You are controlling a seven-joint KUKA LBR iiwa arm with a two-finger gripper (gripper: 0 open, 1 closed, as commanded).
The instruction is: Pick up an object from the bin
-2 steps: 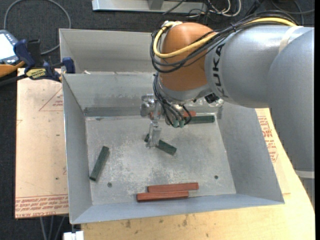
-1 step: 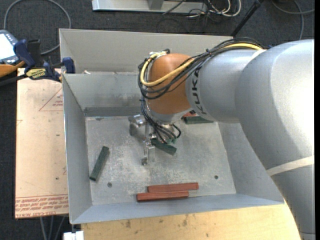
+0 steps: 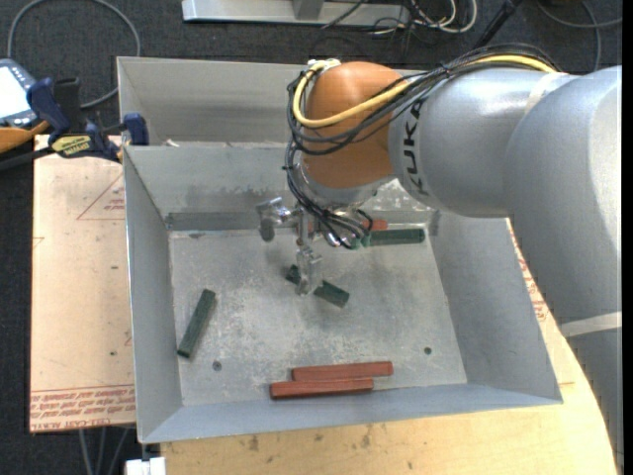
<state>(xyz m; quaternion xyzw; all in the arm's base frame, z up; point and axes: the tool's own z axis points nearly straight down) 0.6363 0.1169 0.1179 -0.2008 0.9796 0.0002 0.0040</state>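
— What can't we make out?
— Whether the gripper is spread or pressed together. The dark cables below the orange wrist cover also hide part of a flat green bar.
— And beneath it?
— We see a small dark green block just beside its tip, mid-floor of the speckled grey metal bin.

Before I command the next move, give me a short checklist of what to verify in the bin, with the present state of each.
1. Gripper down near the middle of the bin floor: ok.
2. Small dark green block lies right beside the gripper: ok.
3. Something actually held in the gripper: cannot tell.
4. Long dark green block at the left is well apart from the gripper: ok.
5. Two reddish-brown bars by the near wall are out of the way: ok.
6. Green bar partly hidden behind the arm, clear of the wrist: cannot tell.
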